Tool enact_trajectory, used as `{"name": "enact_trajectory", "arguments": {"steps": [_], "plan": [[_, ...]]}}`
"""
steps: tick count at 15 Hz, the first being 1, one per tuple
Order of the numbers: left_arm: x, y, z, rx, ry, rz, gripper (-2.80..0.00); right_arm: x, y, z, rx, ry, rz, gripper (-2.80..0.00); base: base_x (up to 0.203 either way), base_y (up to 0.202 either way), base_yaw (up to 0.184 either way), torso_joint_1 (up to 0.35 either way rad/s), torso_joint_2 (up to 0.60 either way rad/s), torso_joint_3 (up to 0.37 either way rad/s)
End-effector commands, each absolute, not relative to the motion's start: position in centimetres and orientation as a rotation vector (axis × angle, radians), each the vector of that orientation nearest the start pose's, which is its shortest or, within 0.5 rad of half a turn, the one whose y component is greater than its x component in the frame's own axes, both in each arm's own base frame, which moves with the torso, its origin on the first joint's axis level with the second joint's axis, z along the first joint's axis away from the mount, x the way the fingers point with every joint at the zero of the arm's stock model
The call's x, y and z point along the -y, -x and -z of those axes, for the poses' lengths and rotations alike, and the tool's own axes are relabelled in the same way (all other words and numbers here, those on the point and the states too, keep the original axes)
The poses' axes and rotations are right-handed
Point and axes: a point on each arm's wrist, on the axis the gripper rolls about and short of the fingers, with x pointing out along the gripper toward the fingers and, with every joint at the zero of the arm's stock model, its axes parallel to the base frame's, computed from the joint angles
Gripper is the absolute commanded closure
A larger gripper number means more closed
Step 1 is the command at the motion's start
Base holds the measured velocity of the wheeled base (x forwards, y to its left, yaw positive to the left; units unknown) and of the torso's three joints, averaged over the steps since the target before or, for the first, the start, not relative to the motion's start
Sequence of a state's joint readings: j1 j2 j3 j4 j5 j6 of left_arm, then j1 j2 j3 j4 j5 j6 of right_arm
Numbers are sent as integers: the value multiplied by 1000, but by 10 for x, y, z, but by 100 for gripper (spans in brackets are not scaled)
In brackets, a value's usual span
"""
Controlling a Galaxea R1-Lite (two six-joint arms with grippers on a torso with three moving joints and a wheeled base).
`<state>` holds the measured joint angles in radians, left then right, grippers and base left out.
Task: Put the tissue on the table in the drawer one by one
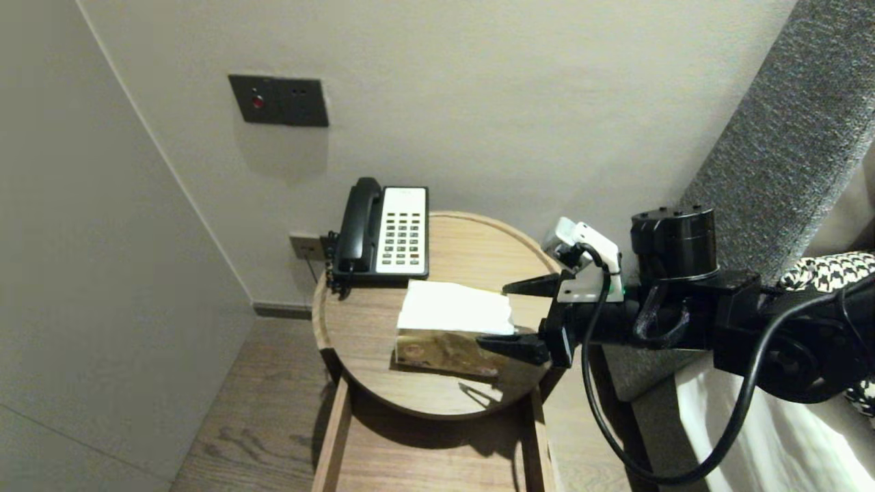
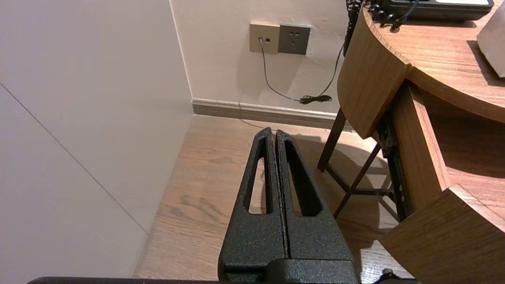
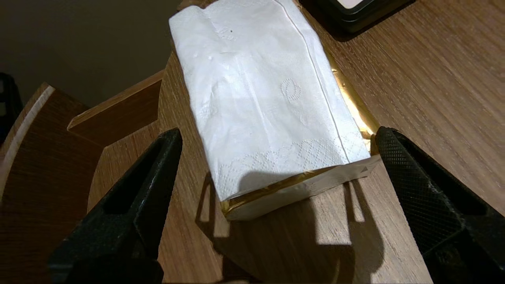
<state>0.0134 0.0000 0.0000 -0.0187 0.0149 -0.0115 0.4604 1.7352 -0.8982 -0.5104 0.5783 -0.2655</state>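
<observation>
A flat gold-wrapped tissue pack (image 1: 444, 347) lies on the round wooden bedside table (image 1: 424, 393), with a white tissue (image 1: 454, 307) spread over its top. My right gripper (image 1: 493, 316) reaches in from the right at table height and is open wide. Its two fingers straddle the pack's near end (image 3: 276, 193) with nothing clamped between them. One fingertip (image 3: 388, 142) is right beside the pack's gold corner, and the other (image 3: 169, 146) stands well apart from it. My left gripper (image 2: 272, 132) hangs low beside the table over the wooden floor, shut and holding nothing.
A black and white desk phone (image 1: 386, 232) sits at the table's back. An open drawer (image 1: 437, 458) juts out below the tabletop toward me. The grey headboard (image 1: 786, 137) and the bed stand to the right. Walls close in on the left and behind, with sockets (image 2: 280, 38) low down.
</observation>
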Motion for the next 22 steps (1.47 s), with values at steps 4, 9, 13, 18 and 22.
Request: {"name": "enact_trajectory", "arguments": {"steps": [4,9,13,18,22], "plan": [[0,23,-77,25,12,-29,0,-130,-278,-195,-142,215,-1120,-280,0,0,0,0,0,0],[0,23,-77,25,12,-29,0,-110,-290,-195,-111,173,-1232,-280,0,0,0,0,0,0],[0,23,-77,23,12,-29,0,-110,-307,-179,-65,187,-1246,-280,0,0,0,0,0,0],[0,23,-77,25,12,-29,0,-111,-305,-167,-86,170,-1291,-280,0,0,0,0,0,0],[0,23,-77,25,12,-29,0,-113,-301,-163,-67,176,-1300,-280,0,0,0,0,0,0]]}}
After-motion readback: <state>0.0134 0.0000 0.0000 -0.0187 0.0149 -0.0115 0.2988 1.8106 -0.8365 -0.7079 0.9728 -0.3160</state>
